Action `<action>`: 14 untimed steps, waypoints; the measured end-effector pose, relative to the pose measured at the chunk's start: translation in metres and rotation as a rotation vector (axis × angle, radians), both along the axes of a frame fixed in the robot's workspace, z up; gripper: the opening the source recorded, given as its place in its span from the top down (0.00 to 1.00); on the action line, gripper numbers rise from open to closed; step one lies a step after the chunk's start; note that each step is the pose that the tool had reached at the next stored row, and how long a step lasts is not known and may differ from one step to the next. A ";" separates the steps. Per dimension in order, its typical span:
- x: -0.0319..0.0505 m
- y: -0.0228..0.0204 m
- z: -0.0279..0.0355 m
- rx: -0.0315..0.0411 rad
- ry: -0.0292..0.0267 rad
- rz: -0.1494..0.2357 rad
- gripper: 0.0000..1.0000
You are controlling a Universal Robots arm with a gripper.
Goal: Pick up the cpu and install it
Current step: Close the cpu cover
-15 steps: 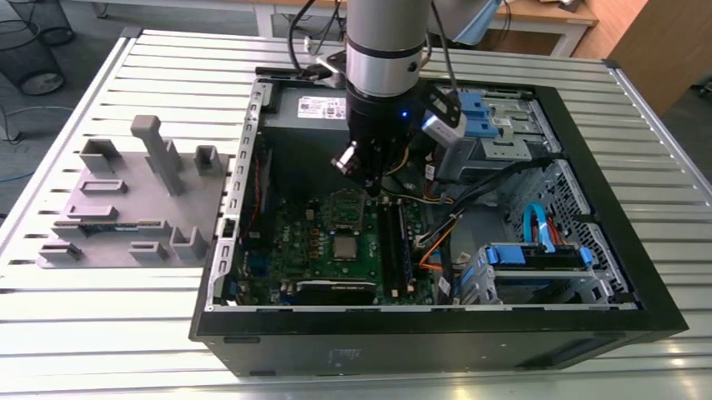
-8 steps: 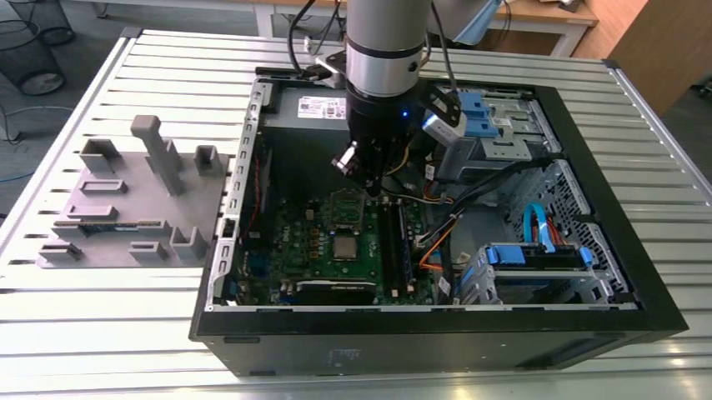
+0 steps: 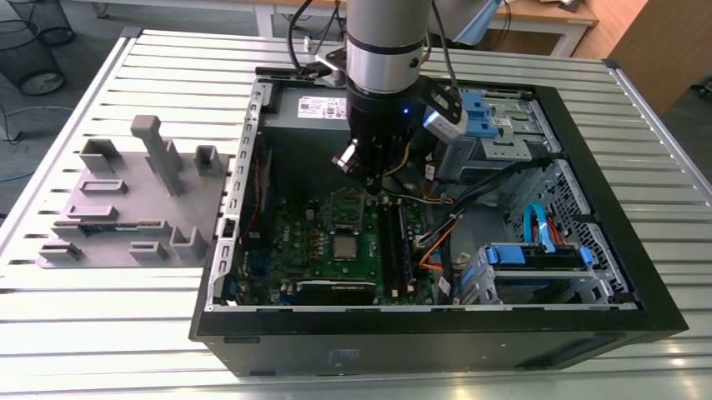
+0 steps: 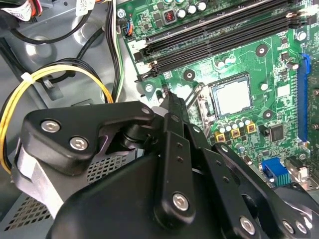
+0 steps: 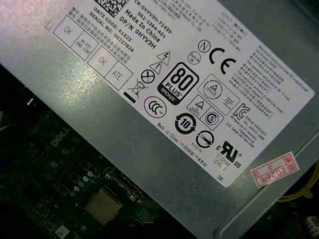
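Observation:
The cpu (image 3: 347,247) lies flat in the socket of the green motherboard (image 3: 300,242), silver top up, inside the open computer case (image 3: 601,208). Both wrist views show the cpu (image 4: 232,94) (image 5: 103,205) seated in its socket. My gripper (image 3: 375,187) hangs above the board toward the back of the case, a little to the exterior view's right of the socket. In the second wrist view its black links run together to one narrow tip (image 4: 169,99), so the gripper is shut with nothing in it. That tip sits apart from the cpu, next to the socket's metal bracket (image 4: 197,102).
A grey power supply (image 5: 164,99) fills the back of the case. Black memory slots (image 4: 219,35) run beside the socket. Yellow and black cables (image 4: 60,79) loop near the gripper. Blue drive bays (image 3: 534,258) stand at the exterior view's right. A grey parts fixture (image 3: 133,200) rests on the table.

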State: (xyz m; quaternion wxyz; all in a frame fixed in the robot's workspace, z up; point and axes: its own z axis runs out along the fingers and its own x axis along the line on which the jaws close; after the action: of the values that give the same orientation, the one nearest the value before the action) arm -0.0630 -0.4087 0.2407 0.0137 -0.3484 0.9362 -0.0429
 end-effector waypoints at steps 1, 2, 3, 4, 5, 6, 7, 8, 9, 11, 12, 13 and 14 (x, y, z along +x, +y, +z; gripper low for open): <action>0.0000 0.0000 0.0001 -0.0011 0.0001 0.003 0.89; -0.0001 -0.0001 0.0001 -0.0024 0.0001 0.006 0.89; -0.0001 0.0000 0.0001 -0.0041 0.0001 0.009 0.89; -0.0001 0.0000 0.0002 -0.0059 0.0002 0.012 0.89; -0.0001 -0.0001 0.0002 -0.0075 0.0002 0.016 0.89; 0.0000 -0.0001 0.0004 -0.0085 0.0002 0.020 0.89; 0.0000 -0.0001 0.0005 -0.0094 0.0001 0.023 0.89; -0.0001 -0.0001 0.0005 -0.0105 0.0001 0.028 0.89; -0.0001 -0.0001 0.0005 -0.0111 0.0001 0.031 0.89; -0.0003 -0.0001 0.0005 -0.0116 0.0001 0.037 0.89; -0.0006 -0.0001 0.0005 -0.0116 0.0000 0.040 0.89; -0.0010 -0.0001 0.0006 -0.0118 0.0001 0.043 0.89; -0.0015 -0.0001 0.0006 -0.0119 0.0002 0.045 0.89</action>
State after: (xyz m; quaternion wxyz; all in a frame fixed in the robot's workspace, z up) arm -0.0645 -0.4088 0.2413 0.0125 -0.3697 0.9278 -0.0481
